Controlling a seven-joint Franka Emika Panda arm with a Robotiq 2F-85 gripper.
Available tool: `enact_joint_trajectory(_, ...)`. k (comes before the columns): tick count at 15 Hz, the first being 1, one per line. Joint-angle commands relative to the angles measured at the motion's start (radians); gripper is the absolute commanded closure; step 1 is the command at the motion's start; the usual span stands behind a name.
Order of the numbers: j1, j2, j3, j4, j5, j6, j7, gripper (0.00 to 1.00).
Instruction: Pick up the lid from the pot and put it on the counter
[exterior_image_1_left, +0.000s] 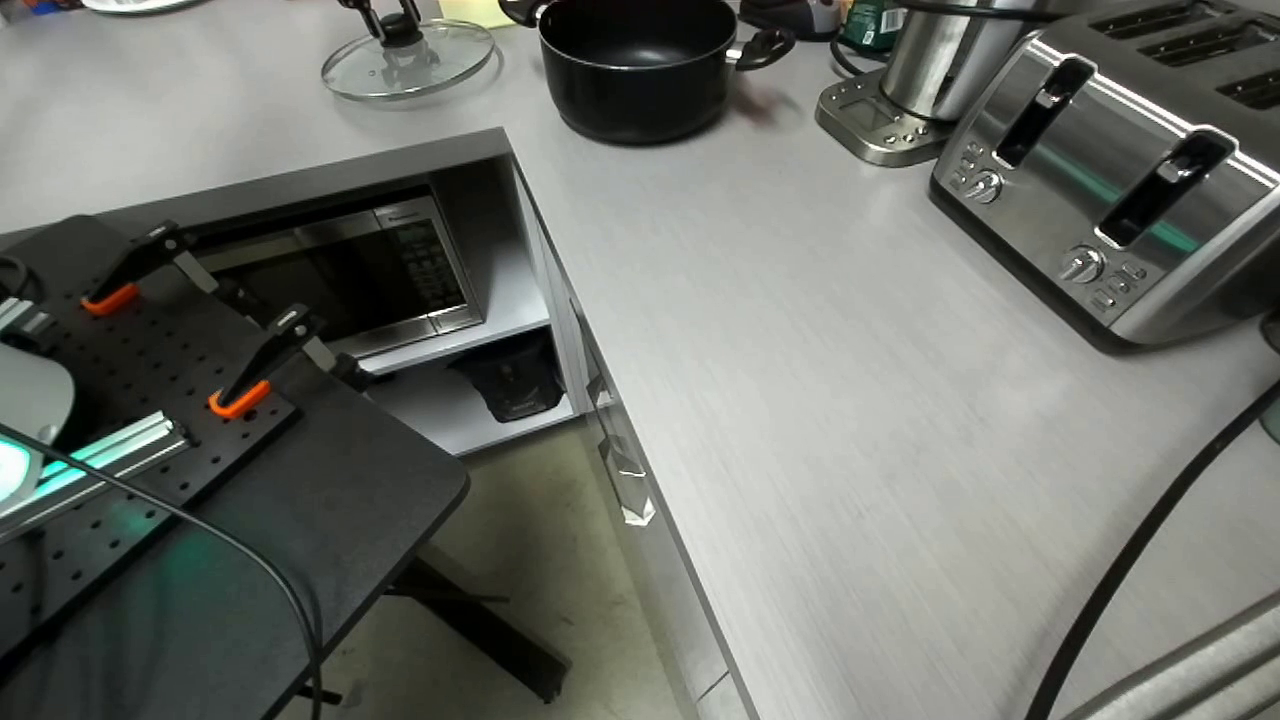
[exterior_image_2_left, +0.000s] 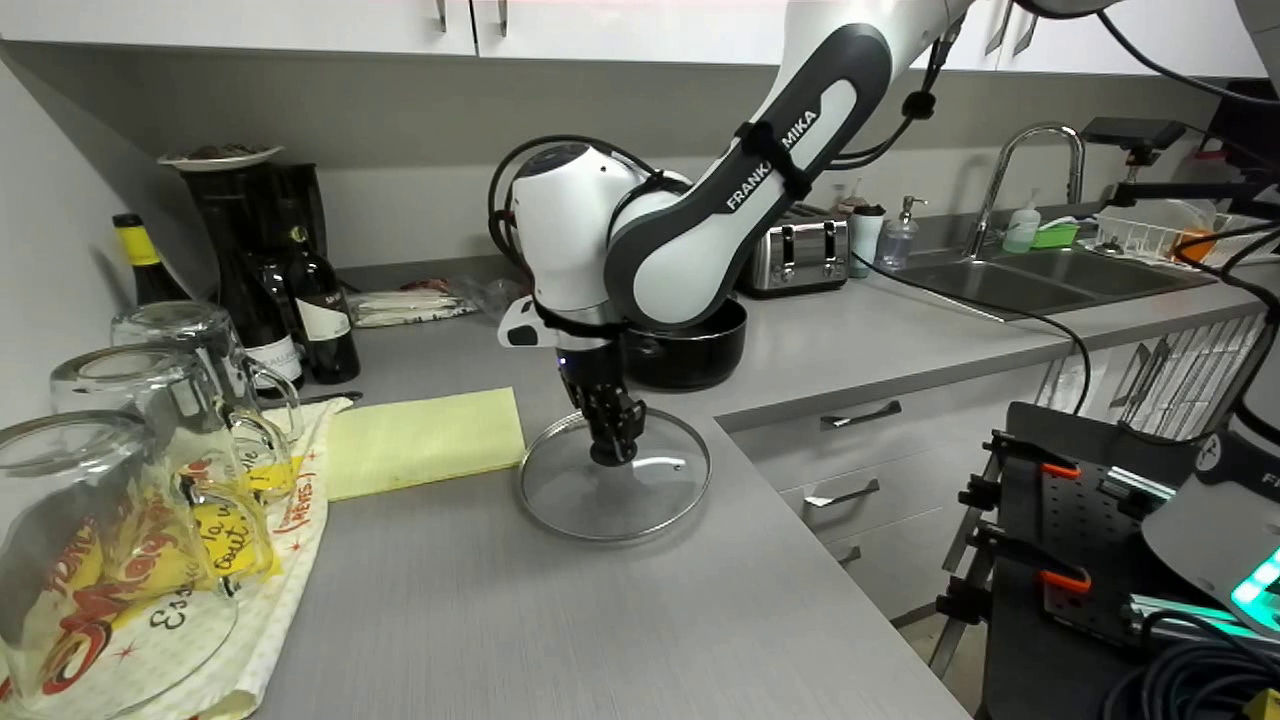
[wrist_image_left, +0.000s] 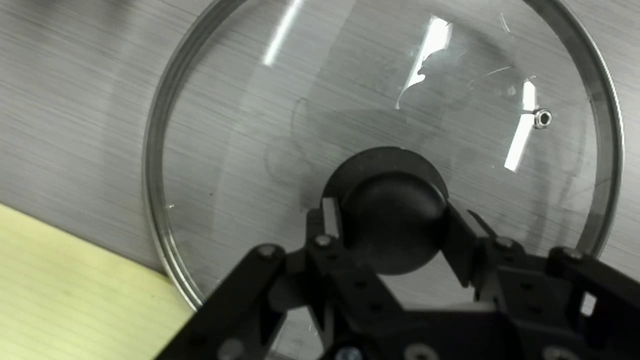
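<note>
The clear glass lid (exterior_image_1_left: 450, 62) is level over the light-grey counter (exterior_image_1_left: 750, 350), beside the black pot (exterior_image_1_left: 640, 95). It also shows in an exterior view (exterior_image_2_left: 600, 505) and in the wrist view (wrist_image_left: 480, 100). I cannot tell whether its rim touches the counter or hangs just above it. My gripper (exterior_image_2_left: 613, 440) points down at the lid's centre. In the wrist view, the gripper's (wrist_image_left: 392, 215) two fingers press on both sides of the black knob (wrist_image_left: 395, 200). The pot stands uncovered; it is partly behind the arm in an exterior view (exterior_image_2_left: 700, 355).
A yellow paper pad (exterior_image_2_left: 425, 440) lies beside the lid. Upside-down glass mugs (exterior_image_2_left: 130, 480) stand on a printed cloth (exterior_image_2_left: 250, 650). Bottles (exterior_image_2_left: 325, 320) stand behind. A toaster (exterior_image_1_left: 1130, 170) and steel kettle (exterior_image_1_left: 925, 65) are past the pot. The counter's inner corner (exterior_image_1_left: 505, 135) is close.
</note>
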Motion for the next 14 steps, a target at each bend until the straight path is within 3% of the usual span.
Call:
enact_joint_trajectory(1,-0.009,0.006,0.013,0.026,0.034,-0.032,-0.021,0.75)
enact_joint_trajectory(14,-0.007,0.018,0.005,0.023,0.029,-0.032,-0.018,0.75)
